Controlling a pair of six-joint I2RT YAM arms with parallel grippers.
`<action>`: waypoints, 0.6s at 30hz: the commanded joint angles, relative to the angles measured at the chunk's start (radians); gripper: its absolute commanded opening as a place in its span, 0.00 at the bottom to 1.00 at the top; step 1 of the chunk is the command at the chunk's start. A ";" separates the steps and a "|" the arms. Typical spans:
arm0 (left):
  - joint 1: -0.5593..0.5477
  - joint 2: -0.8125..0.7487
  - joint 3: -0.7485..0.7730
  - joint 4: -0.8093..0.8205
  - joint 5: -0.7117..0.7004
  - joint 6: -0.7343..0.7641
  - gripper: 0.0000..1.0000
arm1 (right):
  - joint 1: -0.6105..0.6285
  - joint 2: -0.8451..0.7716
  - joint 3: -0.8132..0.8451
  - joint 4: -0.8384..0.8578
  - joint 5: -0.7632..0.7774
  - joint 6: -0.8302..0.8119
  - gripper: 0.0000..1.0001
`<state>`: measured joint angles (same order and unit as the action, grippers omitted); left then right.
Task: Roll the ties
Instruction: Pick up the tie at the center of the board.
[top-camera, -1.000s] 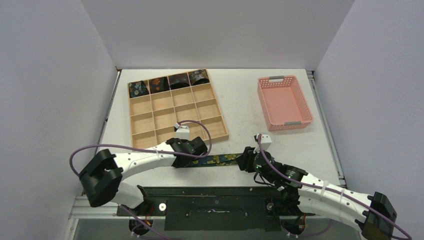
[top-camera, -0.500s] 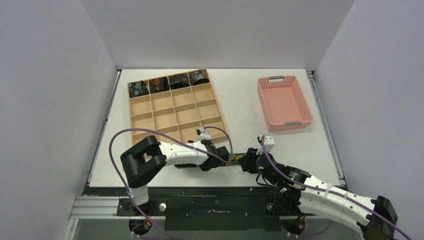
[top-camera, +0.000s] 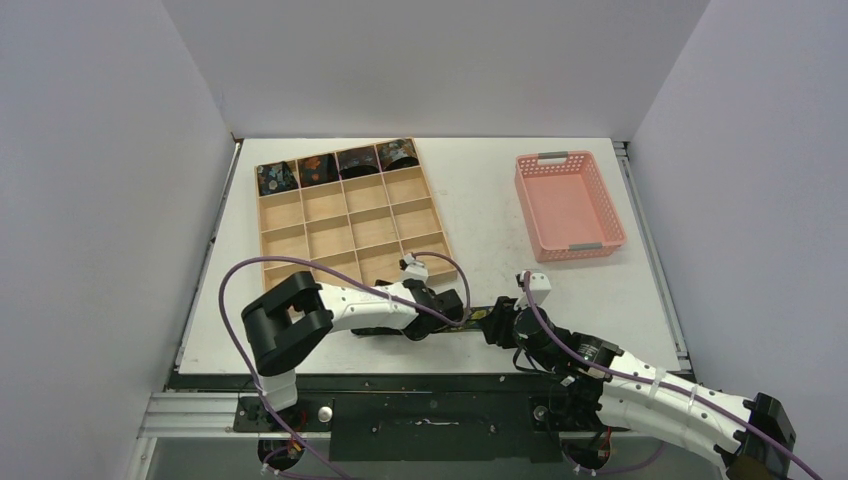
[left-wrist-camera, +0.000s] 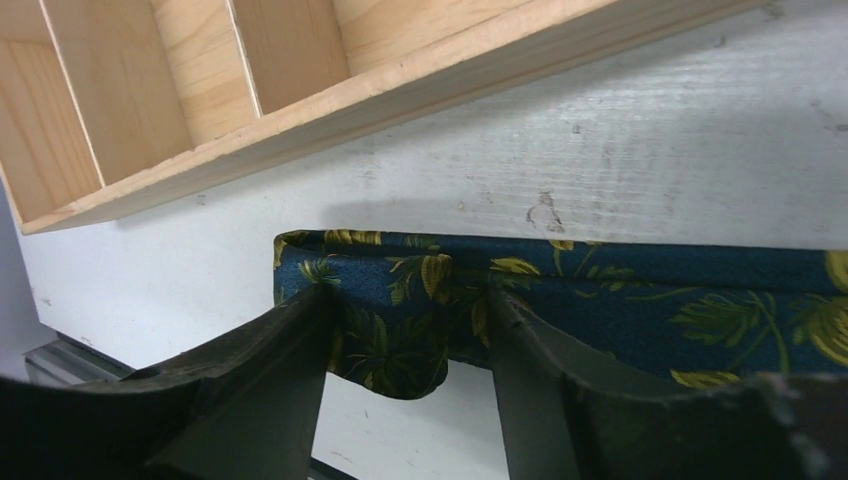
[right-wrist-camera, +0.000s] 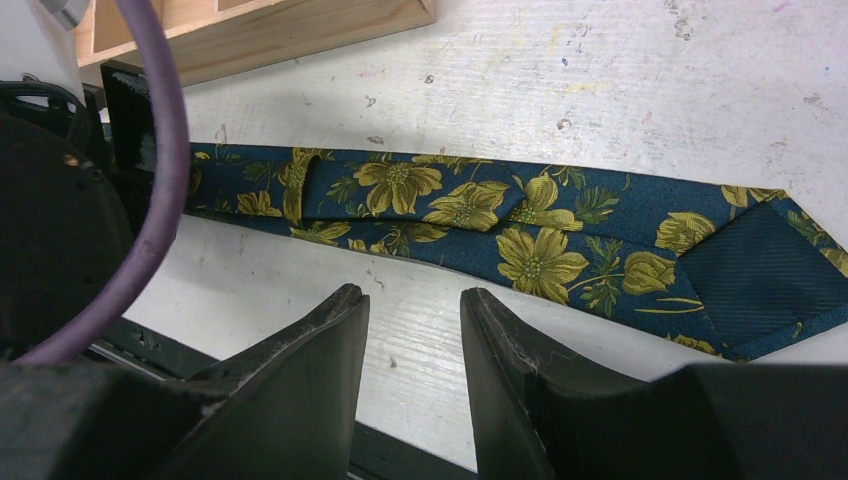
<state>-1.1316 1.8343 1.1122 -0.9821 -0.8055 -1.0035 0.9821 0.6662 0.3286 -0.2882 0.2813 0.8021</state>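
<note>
Close to the front lip of the white table (top-camera: 490, 190), with little margin: could drag the unrolled tie (right-wrist-camera: 500, 215) over that lip by any pull toward the arm bases instead of along the cloth. Just beside the near wall of the wooden tray (top-camera: 330, 238), far row already filled with four rolled ties (top-camera: 358, 162): could knock that wall with the left gripper (left-wrist-camera: 405, 300) on a wrist turn, given only a narrow strip of bare table between wood and fabric. Likeliest slip, by judgement: losing the small fold at the tie's left end, for want of any squeeze from fingers (left-wrist-camera: 290, 350) standing apart on either side of it, leaving a loose lobe free to spring flat and a coil begun crooked or slack. Possible too: skewing the long strip through a late or off-centre hold from the right gripper (right-wrist-camera: 415, 295), likewise parted, clamped on nothing, bare table in its gap. As to position: lies flat and lengthwise, left to right, between tray and table edge, with the folded end between the left fingertips and a little past them, the flowered middle just beyond the right fingertips and apart from them, and the wide pointed end, plain dark lining showing, off to that gripper's right.
</note>
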 joint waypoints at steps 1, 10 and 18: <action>-0.014 -0.086 0.001 0.046 0.052 -0.005 0.58 | -0.002 -0.008 0.013 0.004 0.036 0.013 0.40; -0.025 -0.346 -0.080 0.075 0.082 -0.013 0.62 | -0.002 -0.006 0.018 -0.001 0.040 0.018 0.40; 0.139 -0.768 -0.387 0.477 0.326 0.100 0.42 | -0.002 0.016 -0.005 0.097 -0.035 0.009 0.38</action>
<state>-1.1114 1.2457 0.8829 -0.7887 -0.6563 -0.9783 0.9821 0.6724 0.3286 -0.2855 0.2829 0.8162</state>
